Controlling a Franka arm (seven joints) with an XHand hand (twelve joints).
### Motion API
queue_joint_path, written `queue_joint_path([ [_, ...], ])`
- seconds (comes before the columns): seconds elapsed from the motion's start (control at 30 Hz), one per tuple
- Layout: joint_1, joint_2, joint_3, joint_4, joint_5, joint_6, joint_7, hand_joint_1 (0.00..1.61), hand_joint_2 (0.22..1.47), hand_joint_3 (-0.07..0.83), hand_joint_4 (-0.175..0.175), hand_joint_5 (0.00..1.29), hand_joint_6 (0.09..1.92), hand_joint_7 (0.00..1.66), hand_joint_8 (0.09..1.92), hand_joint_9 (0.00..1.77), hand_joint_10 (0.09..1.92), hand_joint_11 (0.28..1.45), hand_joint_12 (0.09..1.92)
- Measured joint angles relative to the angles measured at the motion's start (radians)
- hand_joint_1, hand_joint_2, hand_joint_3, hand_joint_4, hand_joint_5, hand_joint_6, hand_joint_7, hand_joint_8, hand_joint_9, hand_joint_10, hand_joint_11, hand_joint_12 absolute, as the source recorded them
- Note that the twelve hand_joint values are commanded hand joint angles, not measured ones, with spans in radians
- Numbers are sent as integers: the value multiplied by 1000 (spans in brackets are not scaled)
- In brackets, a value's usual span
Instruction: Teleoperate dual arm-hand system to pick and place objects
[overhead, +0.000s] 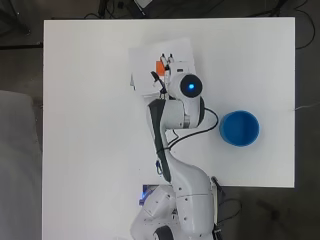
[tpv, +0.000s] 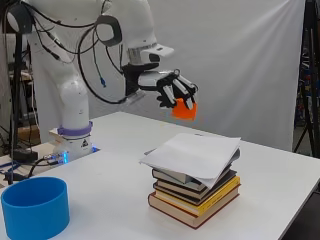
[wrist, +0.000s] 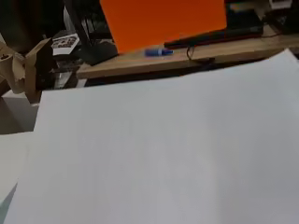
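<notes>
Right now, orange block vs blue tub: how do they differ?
The orange block is boxy and held in the air by the hand, above the book stack. The blue tub is round, open-topped, much larger, and stands alone on the table. Both are plain single-colour items.

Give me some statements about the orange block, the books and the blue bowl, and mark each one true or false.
1. The hand holds the orange block in the air above the stack of books. True.
2. A white sheet covers the top book. True.
3. The blue bowl sits on the books. False: it stands on the table, apart from them.
4. The block lies inside the bowl. False: curled fingers hold it.
</notes>
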Motion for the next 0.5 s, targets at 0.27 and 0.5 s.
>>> queue_joint_path([
  [0.27, -340, -193, 291, -18, -146, -105, 84, 962, 1175, -1, 175, 859, 1164, 1311, 1851, 1585, 1920, 1167, 1789],
  [0.5, -546, -315, 382, -96, -197, -141, 96, 977, 1159, 0, 175, 889, 1126, 1362, 1920, 1611, 1920, 1187, 1796],
])
